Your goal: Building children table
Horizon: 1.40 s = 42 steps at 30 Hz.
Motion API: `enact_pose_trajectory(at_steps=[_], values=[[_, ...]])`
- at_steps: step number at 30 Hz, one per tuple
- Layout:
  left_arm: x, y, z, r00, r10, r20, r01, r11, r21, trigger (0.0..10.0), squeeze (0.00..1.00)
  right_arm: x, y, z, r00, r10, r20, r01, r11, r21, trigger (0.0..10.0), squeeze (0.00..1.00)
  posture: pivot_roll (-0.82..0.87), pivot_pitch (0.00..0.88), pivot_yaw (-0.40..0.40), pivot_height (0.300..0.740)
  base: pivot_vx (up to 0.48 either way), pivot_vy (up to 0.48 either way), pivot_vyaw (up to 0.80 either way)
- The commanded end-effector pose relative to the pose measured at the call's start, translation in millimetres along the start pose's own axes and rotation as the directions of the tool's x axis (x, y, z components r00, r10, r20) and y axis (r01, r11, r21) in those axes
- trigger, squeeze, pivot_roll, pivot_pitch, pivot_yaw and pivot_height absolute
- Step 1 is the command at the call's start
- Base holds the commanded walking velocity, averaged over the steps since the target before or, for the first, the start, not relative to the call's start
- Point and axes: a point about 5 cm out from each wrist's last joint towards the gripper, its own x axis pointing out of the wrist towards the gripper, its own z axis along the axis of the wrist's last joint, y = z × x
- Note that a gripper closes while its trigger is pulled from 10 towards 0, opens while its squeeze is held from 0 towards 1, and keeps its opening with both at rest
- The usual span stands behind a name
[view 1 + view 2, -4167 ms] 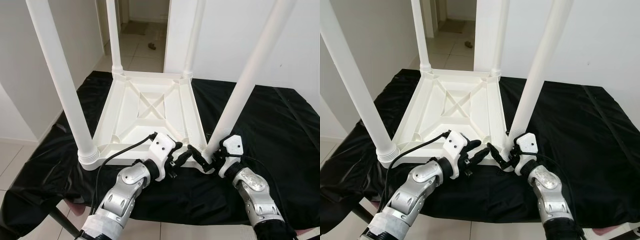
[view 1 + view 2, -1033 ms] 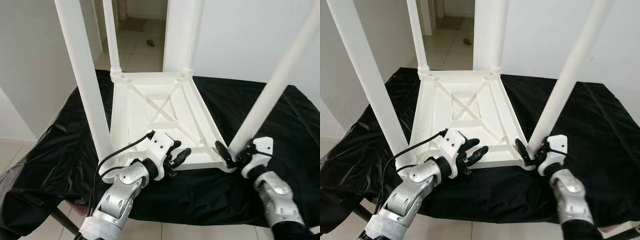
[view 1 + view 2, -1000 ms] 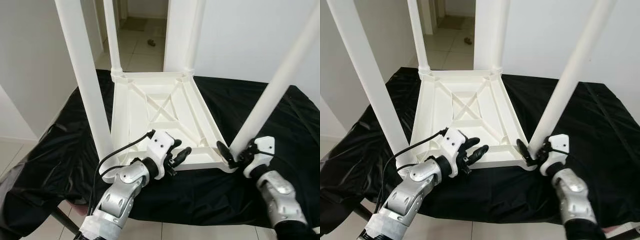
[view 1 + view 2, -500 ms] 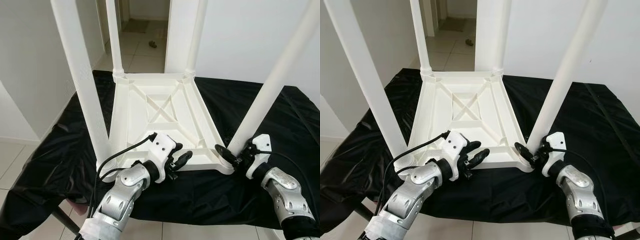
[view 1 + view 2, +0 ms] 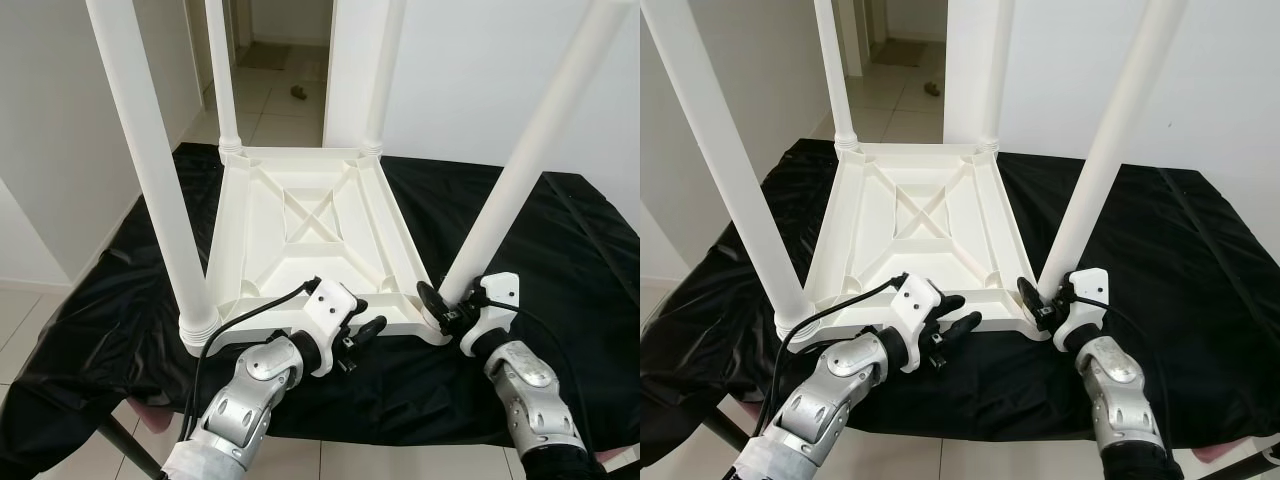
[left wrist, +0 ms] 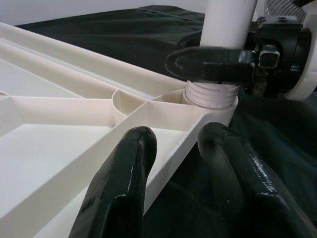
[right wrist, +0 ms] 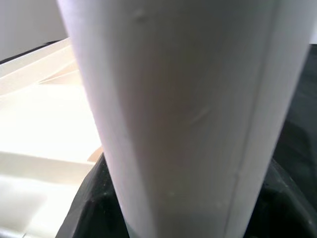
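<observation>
Tabletop [image 5: 310,235] lies upside down; right gripper [image 5: 447,308] clamps the near-right leg [image 5: 520,170] at its socket. Left gripper [image 6: 183,163], fingers parted, straddles the rim beside it. Crooked turning could cross-thread that leg.

Two black fingers [image 6: 124,183] straddling white table frame edge [image 6: 168,158], right gripper [image 6: 233,62] clasping threaded leg [image 6: 223,29] base

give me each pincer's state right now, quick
Left pincer: open, its two fingers straddling the near rim of the upside-down tabletop, one inside and one outside.
Right pincer: shut on the near right leg, just above its threaded base.
</observation>
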Motion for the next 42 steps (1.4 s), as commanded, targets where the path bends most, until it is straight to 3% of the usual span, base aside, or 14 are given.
enact_pose_trajectory(at_steps=[1,7,11,17,22,23,26,29,30,32,42], values=[[2.1,2.3,-2,0.999,0.048,-0.01,-0.048,0.999,0.017,10.0,0.0,1.2,14.8,-13,0.998,-0.038,-0.058,0.039,0.999,0.023,0.0,0.0,-0.02,0.0,-0.015,0.74,0.0,0.0,0.0],[5.5,7.3,1,0.998,0.064,0.0,-0.064,0.997,0.033,10.0,0.0,4.8,42.2,-16,0.969,-0.236,-0.075,0.237,0.972,0.0,0.0,0.0,-0.01,0.0,-0.018,0.74,0.0,0.0,0.0],[5.6,12.8,2,0.997,0.072,0.006,-0.072,0.996,0.047,10.0,0.0,5.7,59.8,-17,0.941,-0.323,-0.098,0.328,0.944,0.035,0.0,0.0,-0.01,0.0,-0.021,0.74,0.0,0.0,0.0],[6.1,17.3,4,0.997,0.08,0.012,-0.08,0.995,0.056,10.0,0.0,10.4,73.4,-17,0.942,-0.312,-0.123,0.317,0.948,0.027,0.0,0.0,-0.01,0.0,-0.025,0.74,0.0,0.0,0.0],[6.7,21.1,6,0.996,0.088,0.019,-0.089,0.994,0.064,10.0,0.0,9.9,70.0,-15,0.927,-0.354,-0.127,0.362,0.931,0.045,0.0,0.0,-0.01,0.0,-0.03,0.74,0.0,0.0,0.0],[6.7,22.0,7,0.996,0.091,0.022,-0.092,0.994,0.066,10.0,0.0,9.9,70.8,-17,0.921,-0.36,-0.152,0.372,0.926,0.058,10.0,0.0,-0.01,0.0,-0.03,0.74,0.0,0.0,0.0],[6.5,22.7,8,0.995,0.093,0.026,-0.095,0.993,0.068,10.0,0.0,10.3,72.8,-20,0.909,-0.368,-0.197,0.387,0.92,0.065,10.0,0.0,-0.01,0.0,-0.029,0.74,0.0,0.0,0.0],[6.0,22.1,8,0.995,0.092,0.03,-0.094,0.993,0.066,10.0,0.0,9.6,73.1,-16,0.915,-0.366,-0.169,0.377,0.925,0.042,10.0,0.02,-0.01,0.0,-0.026,0.74,0.0,0.0,0.0],[6.2,21.6,8,0.995,0.091,0.031,-0.093,0.994,0.066,10.0,0.0,9.0,74.1,-14,0.926,-0.344,-0.156,0.357,0.932,0.066,10.0,1.0,-0.01,0.0,-0.026,0.74,0.0,0.0,0.0],[6.6,21.3,8,0.995,0.089,0.032,-0.091,0.994,0.063,10.0,0.0,8.2,75.2,-10,0.939,-0.323,-0.123,0.335,0.937,0.1,10.0,1.0,-0.01,0.0,-0.025,0.74,0.0,0.0,0.0],[8.2,22.8,12,0.995,0.095,0.044,-0.097,0.993,0.066,10.0,0.0,10.2,71.1,2,0.968,-0.245,-0.055,0.249,0.963,0.102,10.0,1.0,-0.02,0.0,-0.024,0.74,0.0,0.0,0.0]])
